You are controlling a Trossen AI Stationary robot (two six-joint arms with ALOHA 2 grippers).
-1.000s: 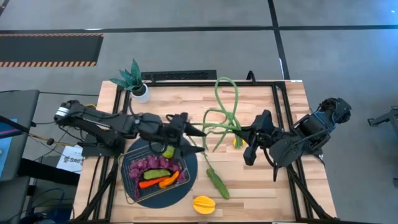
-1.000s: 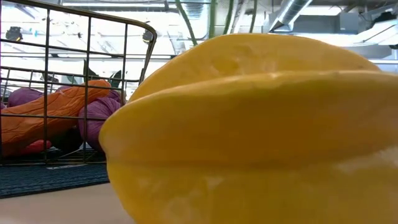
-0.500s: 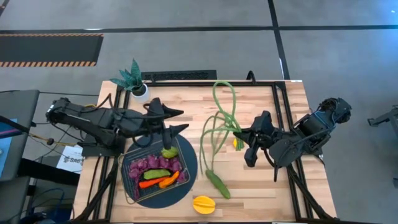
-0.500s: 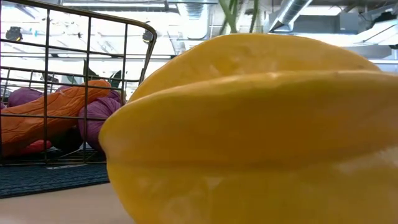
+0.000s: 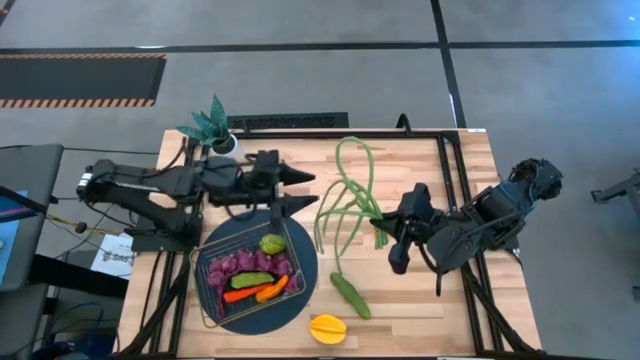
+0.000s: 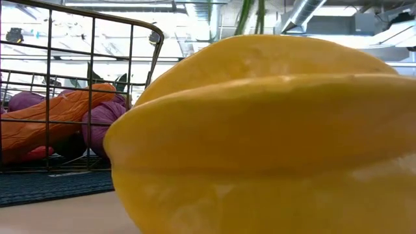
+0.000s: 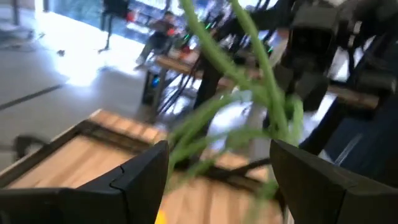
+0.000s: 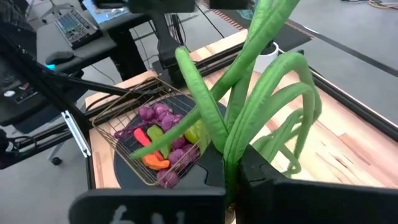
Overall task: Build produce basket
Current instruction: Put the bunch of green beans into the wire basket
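Note:
My right gripper [image 5: 381, 225] is shut on a bunch of long green beans [image 5: 346, 196], held above the table's middle. The wire basket [image 5: 207, 304] sits on a dark round mat at the near left. It holds purple onions [image 5: 238, 264], a green pepper, red and orange peppers [image 5: 258, 293] and a yellow-green fruit [image 5: 272, 243]. My left gripper [image 5: 303, 191] hovers open beyond the basket's far right corner, left of the beans, holding nothing. A cucumber [image 5: 350, 295] and a yellow star fruit [image 5: 327, 327] lie on the table nearby. My right gripper pinches the beans' gathered stem end [image 8: 231, 153] between its two fingers, coming from the table's right and slanting slightly down. The bunch is lifted clear. Some beans arch up toward the far edge [image 5: 352, 146]; others droop left, their tips [image 5: 322, 243] hanging free.
A small potted plant [image 5: 212, 128] stands at the far left corner. The star fruit [image 6: 266, 136] fills most of the low view, right beside the basket's wall [image 6: 91, 71]. Bare wood lies at the table's far right and near right.
My left gripper has risen from over the basket's far right corner and gone toward the far edge, staying open. The beans in my right gripper have swung toward the table's left, their loop and drooping ends shifting that way.

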